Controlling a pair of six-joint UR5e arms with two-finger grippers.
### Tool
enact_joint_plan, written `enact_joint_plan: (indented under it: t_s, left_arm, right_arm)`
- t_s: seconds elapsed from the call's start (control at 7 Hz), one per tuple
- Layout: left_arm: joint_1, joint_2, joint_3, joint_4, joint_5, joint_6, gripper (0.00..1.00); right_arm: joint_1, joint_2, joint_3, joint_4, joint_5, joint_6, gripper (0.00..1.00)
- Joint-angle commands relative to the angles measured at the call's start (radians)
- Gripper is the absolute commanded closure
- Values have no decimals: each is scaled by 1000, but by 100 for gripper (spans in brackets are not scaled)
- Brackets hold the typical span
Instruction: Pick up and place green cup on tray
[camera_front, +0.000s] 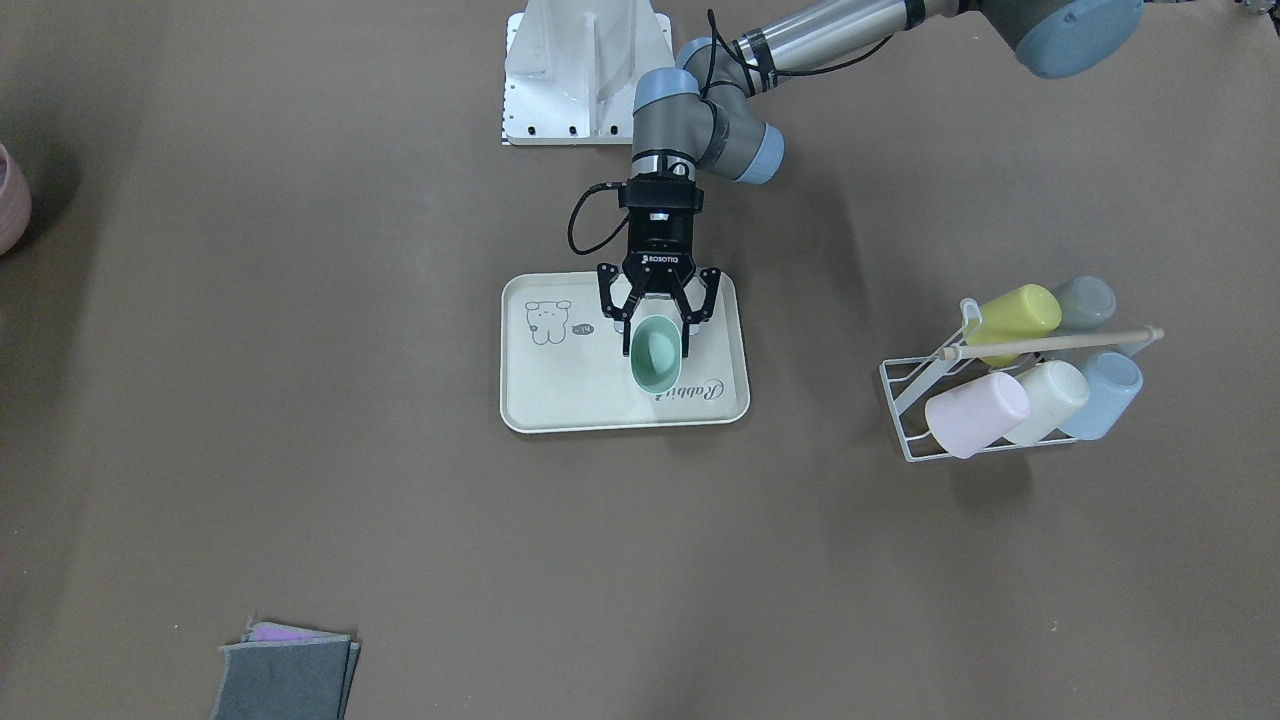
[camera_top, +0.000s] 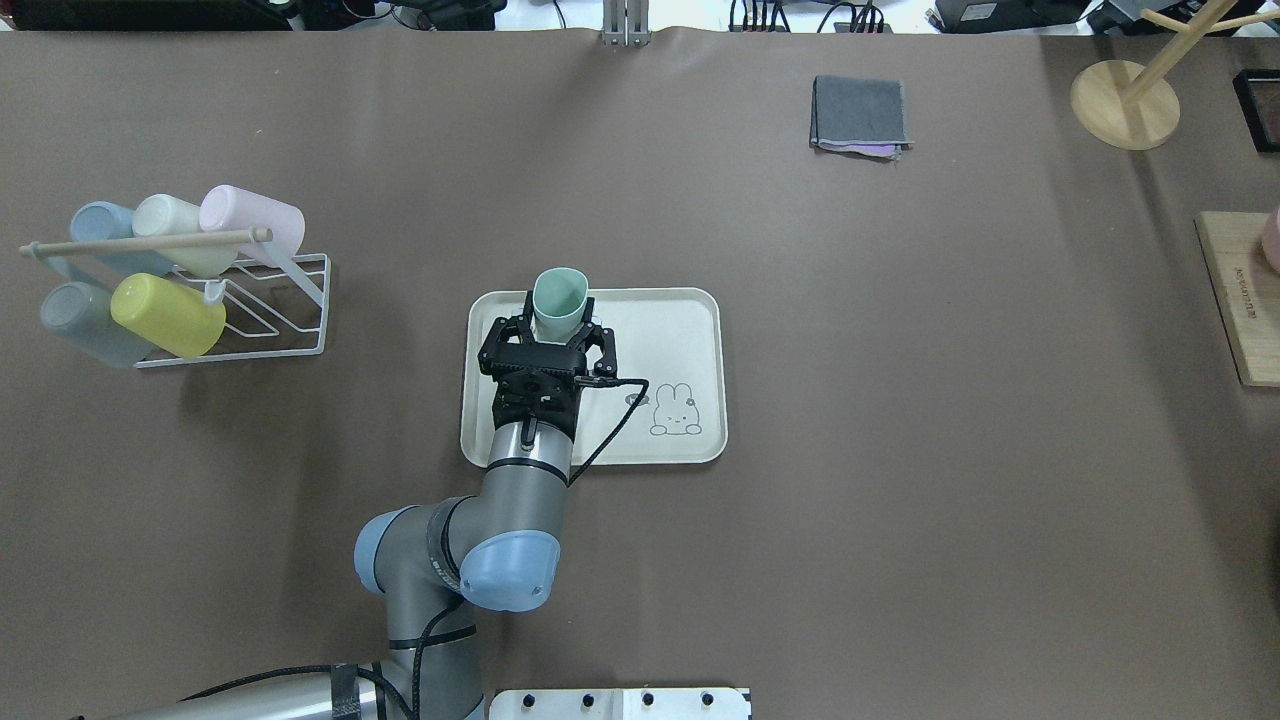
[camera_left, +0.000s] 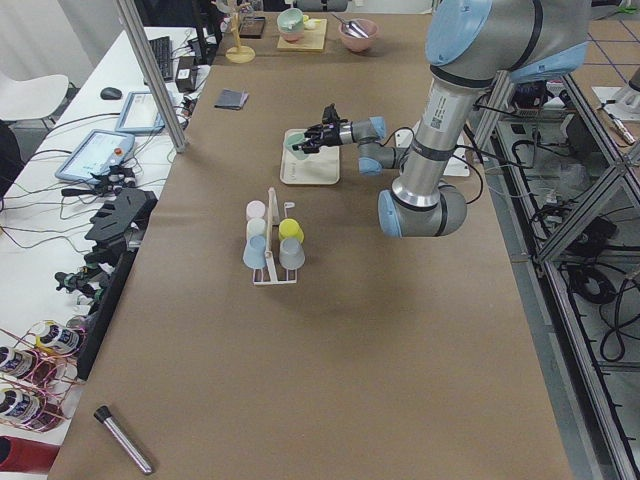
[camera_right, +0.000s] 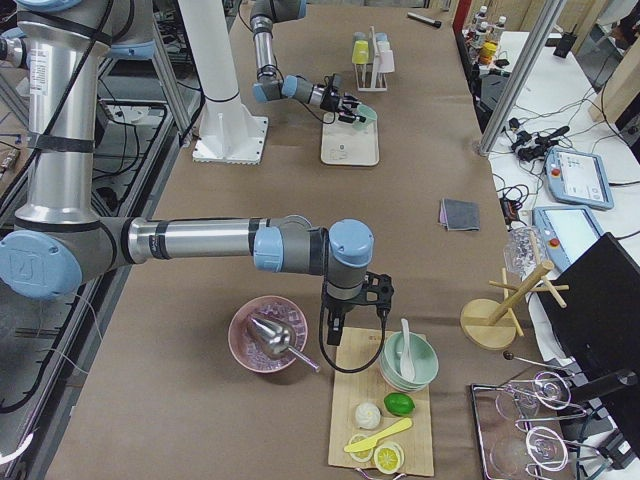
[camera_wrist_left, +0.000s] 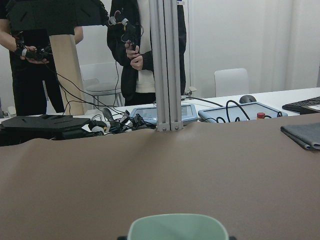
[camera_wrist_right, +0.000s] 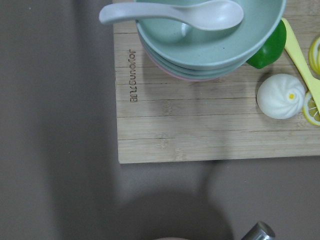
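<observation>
Brown table (camera_top: 900, 520), overhead: tray (camera_top: 690, 320) at centre, cup rack (camera_top: 150, 243) at 9 o'clock, folded cloth (camera_top: 860, 110) at 1, wooden board (camera_top: 1235, 310) at 3.

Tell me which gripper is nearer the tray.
Left. The left gripper is over the tray, gripping the green cup; the right gripper is far off, by the wooden board.

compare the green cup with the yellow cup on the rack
The green cup is pale mint, the yellow cup yellow-green. The green cup is gripped by the left gripper's fingers over the tray; the yellow cup rests tilted on the wire rack. The green cup's open mouth shows; the yellow cup's doesn't. Both are smooth, handleless.
</observation>
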Motion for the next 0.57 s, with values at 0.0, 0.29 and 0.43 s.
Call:
enact_joint_plan:
  t_s: [0.0, 0.29, 0.43]
  left_arm:
    - [0, -15, 22, -4, 84, -57, 47]
    - [3, -14, 30, -4, 115, -89, 47]
    - [4, -14, 60, -2, 120, -114, 47]
  right_arm:
    - [0, 0, -1, 0, -1, 1, 0]
    - [0, 0, 1, 0, 2, 1, 0]
    - [0, 0, 7, 0, 4, 1, 0]
